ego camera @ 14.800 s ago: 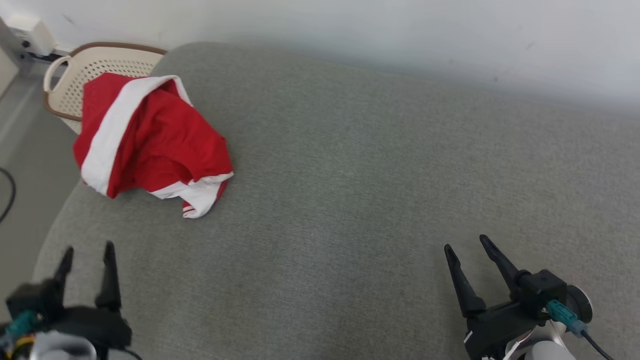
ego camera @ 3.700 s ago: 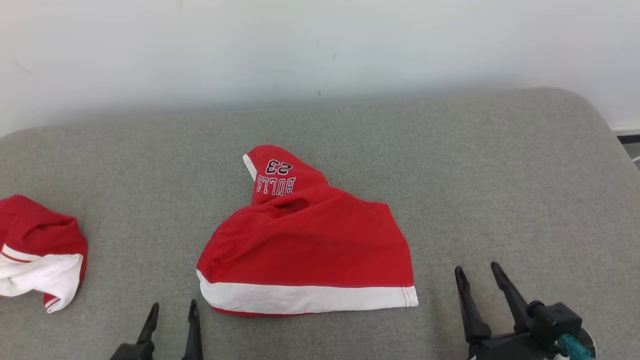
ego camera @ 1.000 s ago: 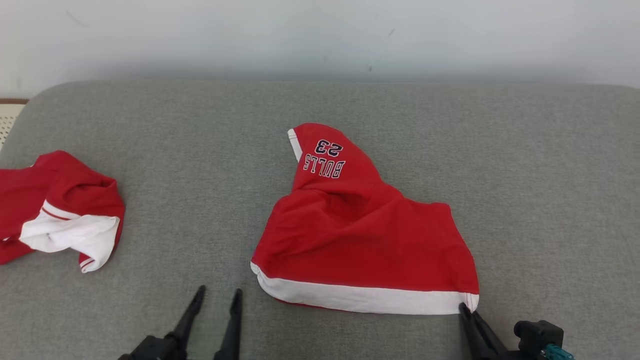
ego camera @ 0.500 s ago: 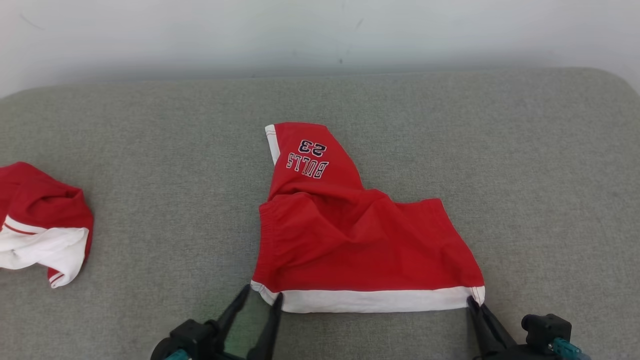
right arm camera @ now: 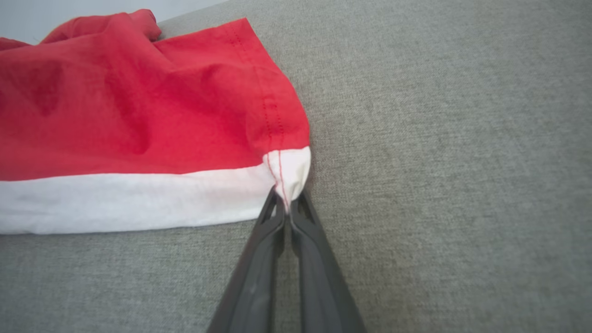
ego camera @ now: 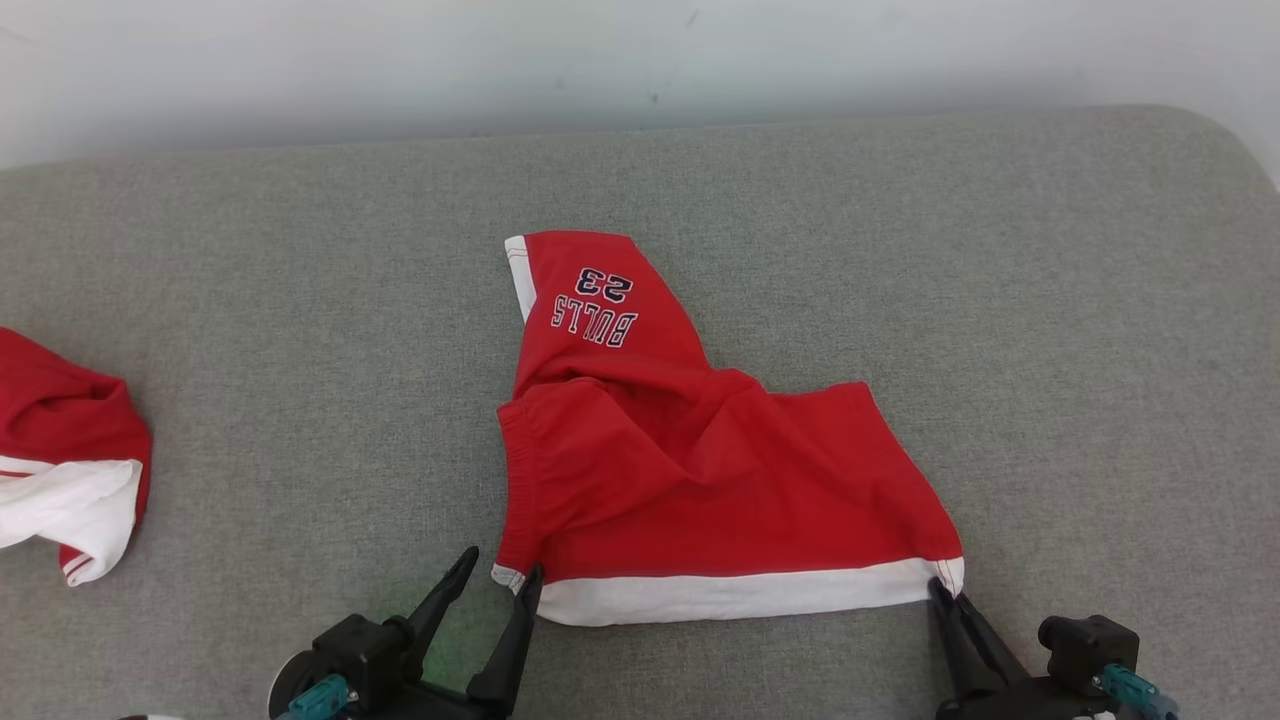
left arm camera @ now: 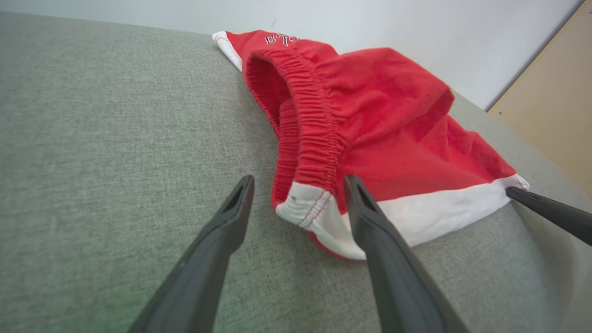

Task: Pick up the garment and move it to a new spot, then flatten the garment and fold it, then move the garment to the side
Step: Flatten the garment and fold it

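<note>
The garment (ego camera: 700,470) is a pair of red shorts with a white band and "BULLS 23" print, lying rumpled mid-cushion, one leg folded toward the wall. My right gripper (ego camera: 943,595) is shut on the white corner at the garment's near right (right arm camera: 289,173). At the near left corner my left gripper (ego camera: 497,575) stands open, its fingers either side of the white corner (left arm camera: 305,208) by the elastic waistband (left arm camera: 319,134). The right gripper's dark fingers (left arm camera: 550,212) show at the right edge of the left wrist view.
A second red and white garment (ego camera: 60,470) lies crumpled at the left edge of the grey cushion (ego camera: 1050,330). A white wall (ego camera: 640,60) runs behind the cushion. The cushion's corner rounds off at the far right.
My left gripper has moved forward, and its open fingers now straddle the garment's near left corner. The right gripper has closed on the white corner. The head camera has shifted slightly.
</note>
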Robot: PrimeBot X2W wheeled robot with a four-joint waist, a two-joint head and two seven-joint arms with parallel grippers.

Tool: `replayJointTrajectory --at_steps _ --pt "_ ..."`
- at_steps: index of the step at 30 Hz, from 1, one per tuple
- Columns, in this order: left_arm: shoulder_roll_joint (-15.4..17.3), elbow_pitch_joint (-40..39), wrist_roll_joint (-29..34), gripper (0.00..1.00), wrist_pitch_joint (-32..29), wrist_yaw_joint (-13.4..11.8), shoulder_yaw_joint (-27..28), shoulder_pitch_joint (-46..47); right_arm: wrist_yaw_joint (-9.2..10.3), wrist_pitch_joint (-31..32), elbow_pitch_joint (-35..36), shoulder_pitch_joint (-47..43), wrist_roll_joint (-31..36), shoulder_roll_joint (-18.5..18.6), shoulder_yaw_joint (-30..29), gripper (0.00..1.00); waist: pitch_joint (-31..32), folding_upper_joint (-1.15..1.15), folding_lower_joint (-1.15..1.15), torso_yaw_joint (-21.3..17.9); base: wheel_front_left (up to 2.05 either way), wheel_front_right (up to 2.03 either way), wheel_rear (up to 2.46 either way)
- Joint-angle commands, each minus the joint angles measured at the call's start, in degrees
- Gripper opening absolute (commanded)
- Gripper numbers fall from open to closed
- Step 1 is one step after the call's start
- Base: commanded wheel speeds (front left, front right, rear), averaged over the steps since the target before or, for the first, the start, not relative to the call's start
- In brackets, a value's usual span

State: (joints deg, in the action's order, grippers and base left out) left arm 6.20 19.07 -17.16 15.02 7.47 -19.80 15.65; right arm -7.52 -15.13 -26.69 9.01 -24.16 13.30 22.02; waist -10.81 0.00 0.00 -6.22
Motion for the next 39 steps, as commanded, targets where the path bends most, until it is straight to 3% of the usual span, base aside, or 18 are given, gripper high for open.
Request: replayJointTrajectory --at_steps 1,12,13,14,15,22,28,33,39 --pt "0.7 0.3 -0.3 1.0 0.2 0.0 -0.5 0.7 0.06 0.0 0.1 0.6 0.1 0.1 0.0 0.0 -0.1 0.0 0.0 0.0 0.0 0.0 0.0" --pt "1.8 2.4 -2.2 1.0 0.2 0.0 -3.1 1.9 0.06 0.0 0.4 0.8 0.1 -0.2 0.5 0.0 -0.5 0.0 0.0 -0.3 0.0 0.0 0.0" --pt "1.9 2.7 -2.3 0.76 0.2 0.0 -3.0 2.1 0.06 0.0 0.5 0.9 0.1 -0.3 0.5 0.0 -0.6 0.0 0.0 -0.3 0.0 0.0 0.0" --pt "1.8 2.9 -2.4 0.42 0.2 0.0 -3.0 2.1 0.06 0.0 0.6 1.0 0.1 -0.3 0.6 0.0 -0.6 0.0 0.0 -0.3 0.0 0.0 0.0" --pt "1.9 3.2 -2.5 0.0 0.2 0.0 -3.3 2.2 0.06 0.0 0.8 1.1 0.0 -0.4 0.5 0.0 -0.6 0.0 0.0 -0.3 0.0 0.0 0.0" --pt "2.7 2.6 -3.6 0.0 0.2 0.0 -4.8 1.5 0.06 0.0 2.4 1.2 -0.3 -0.7 -0.8 0.0 0.7 0.0 0.0 0.3 0.0 0.0 0.0" --pt "4.3 -3.0 -2.6 0.0 0.2 0.0 -3.6 1.5 0.06 0.0 5.9 2.7 -0.5 -0.6 -2.2 0.0 3.6 0.0 0.0 1.6 0.0 0.0 0.0" --pt "7.7 -6.7 -1.8 0.0 0.2 0.0 -5.5 7.6 0.06 0.0 8.7 7.9 -0.6 0.8 -1.2 0.0 6.2 0.0 0.0 2.9 0.0 0.0 0.0" --pt "13.2 -3.4 -2.6 0.0 0.2 0.0 -10.4 21.6 0.06 0.0 9.5 18.4 0.0 2.1 -1.9 0.0 8.4 0.0 0.0 4.2 0.0 0.0 0.0"
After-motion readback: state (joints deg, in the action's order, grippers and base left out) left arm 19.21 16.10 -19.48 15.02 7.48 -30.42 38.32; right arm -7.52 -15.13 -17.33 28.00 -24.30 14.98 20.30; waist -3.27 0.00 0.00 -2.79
